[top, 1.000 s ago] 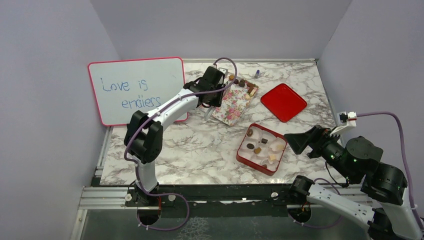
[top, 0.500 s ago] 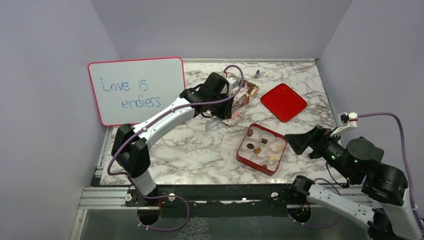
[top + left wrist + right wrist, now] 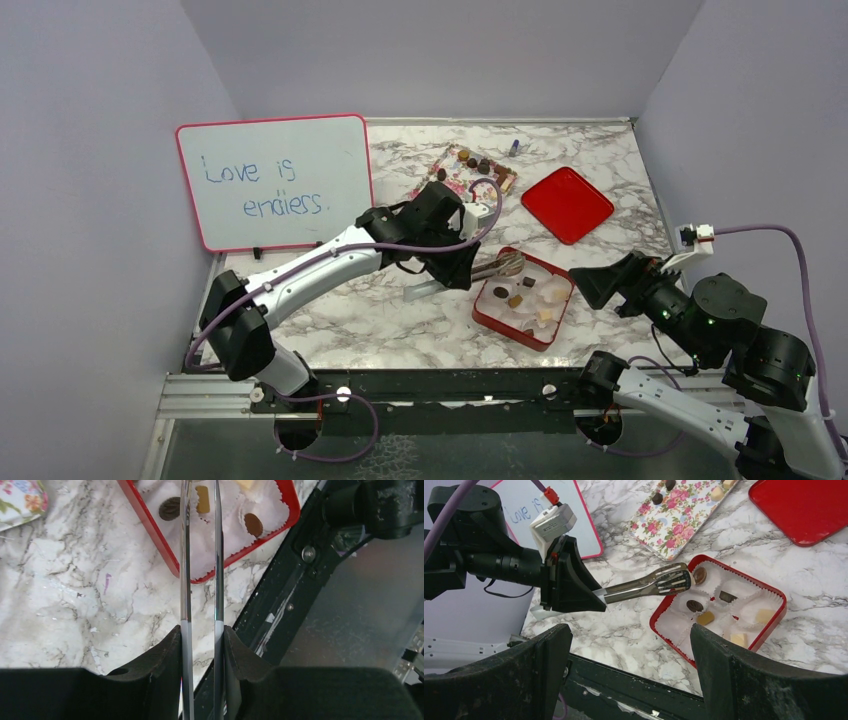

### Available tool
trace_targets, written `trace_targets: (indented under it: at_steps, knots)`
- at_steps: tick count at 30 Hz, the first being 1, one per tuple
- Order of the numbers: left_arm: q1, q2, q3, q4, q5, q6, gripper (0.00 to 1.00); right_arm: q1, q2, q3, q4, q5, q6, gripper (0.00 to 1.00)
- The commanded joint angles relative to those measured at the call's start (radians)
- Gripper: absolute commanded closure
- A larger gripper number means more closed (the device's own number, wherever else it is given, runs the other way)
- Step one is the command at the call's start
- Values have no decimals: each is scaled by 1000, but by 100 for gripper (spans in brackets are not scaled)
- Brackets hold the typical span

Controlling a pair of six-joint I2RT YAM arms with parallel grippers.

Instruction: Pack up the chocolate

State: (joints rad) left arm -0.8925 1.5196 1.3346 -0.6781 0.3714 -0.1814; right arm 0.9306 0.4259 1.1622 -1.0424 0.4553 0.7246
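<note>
My left gripper (image 3: 455, 270) is shut on metal tongs (image 3: 495, 267), also seen in the left wrist view (image 3: 201, 630). The tong tips (image 3: 679, 580) hang over the far left corner of the red box (image 3: 484, 312), right beside a round brown chocolate (image 3: 699, 575) in a paper cup. I cannot tell whether the tips hold anything. Several chocolates (image 3: 515, 300) lie in the box's white cups. More chocolates (image 3: 483, 165) sit on the floral tray (image 3: 455, 188) at the back. My right gripper (image 3: 600, 283) is open and empty, just right of the box (image 3: 629, 630).
A red lid (image 3: 567, 204) lies at the back right. A whiteboard (image 3: 272, 180) leans at the left wall. A small blue-capped object (image 3: 514, 147) lies behind the tray. The black table rail (image 3: 420, 385) runs along the near edge.
My left arm has swung from the floral tray toward me and to the right, bringing the tongs over the red box. The right arm has not moved.
</note>
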Motion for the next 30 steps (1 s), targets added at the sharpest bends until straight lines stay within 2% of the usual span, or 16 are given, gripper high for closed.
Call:
trace_targets:
  at_steps: [1, 20, 30]
  knots:
    - [-4, -55, -25, 19, 134, 38, 97, 8, 11, 20, -2, 22, -1, 6]
    - [-66, -69, -90, 26, 173, 49, 92, 8, 37, 21, 11, 8, 2, 6]
    - [-75, -7, -91, 30, 224, 73, 91, 7, 30, -10, 28, -12, 18, 6]
